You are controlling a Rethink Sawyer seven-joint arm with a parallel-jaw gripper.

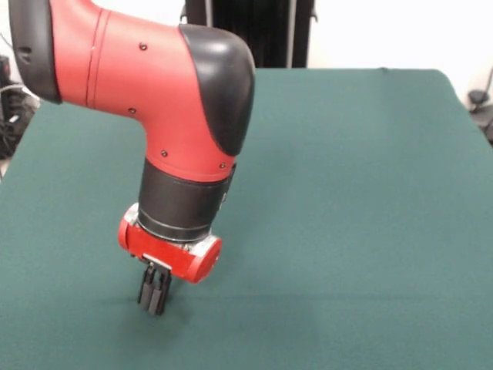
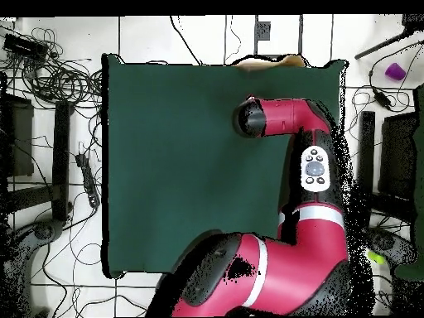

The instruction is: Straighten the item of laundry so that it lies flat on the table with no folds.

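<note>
Here arm bent at elbow, wrist tilted, gripper (image 1: 153,297) pointing down at a slant just above table (image 1: 347,193), fingers close together, holding nothing. Towel (image 2: 269,62) at table's edge in overhead view, mostly off it.

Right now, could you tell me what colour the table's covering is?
Plain dark green table; front view shows it best.

Dark green table (image 1: 370,193); tan cloth, perhaps towel (image 2: 269,62), at edge
</note>
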